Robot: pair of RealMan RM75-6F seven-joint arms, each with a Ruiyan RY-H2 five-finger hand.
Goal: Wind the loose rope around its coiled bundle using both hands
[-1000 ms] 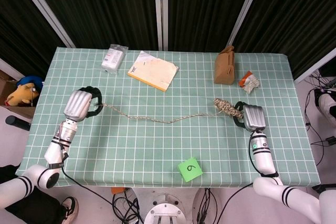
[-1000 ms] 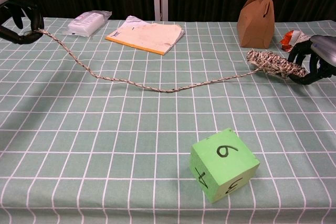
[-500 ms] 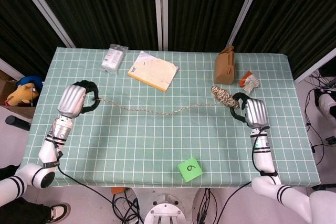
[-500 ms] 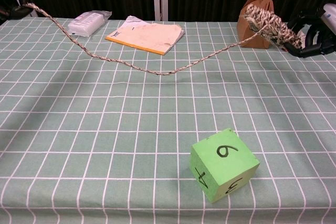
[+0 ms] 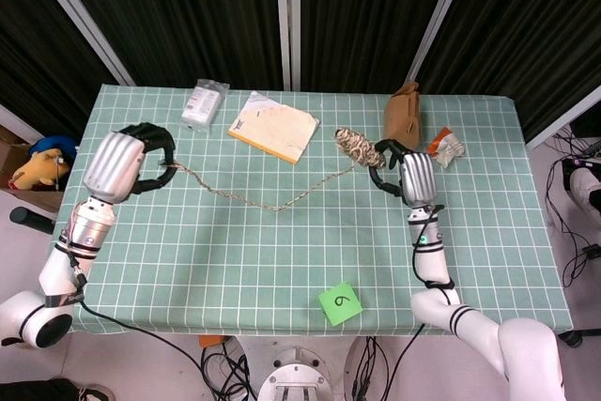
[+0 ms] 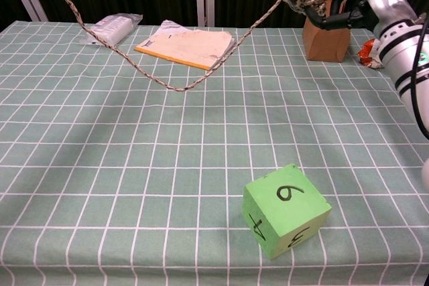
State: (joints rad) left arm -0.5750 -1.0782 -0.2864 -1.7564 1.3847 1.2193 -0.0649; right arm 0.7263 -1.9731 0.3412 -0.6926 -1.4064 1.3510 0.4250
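The right hand point(image 5: 406, 171) clamped its fingers on the speckled coiled rope bundle point(image 5: 354, 144), aloft at two o'clock; the left hand point(image 5: 120, 164) pinched the loose rope end point(image 5: 178, 170) at nine. Winding had not begun; wrapping likely came next.

Low and right of centre in my chest view, the green cube point(image 6: 286, 210) has a handwritten 6 on its top face, a 4 on its left front face and a 3 on its right front face. My head view shows that same 6. I can read nothing else.
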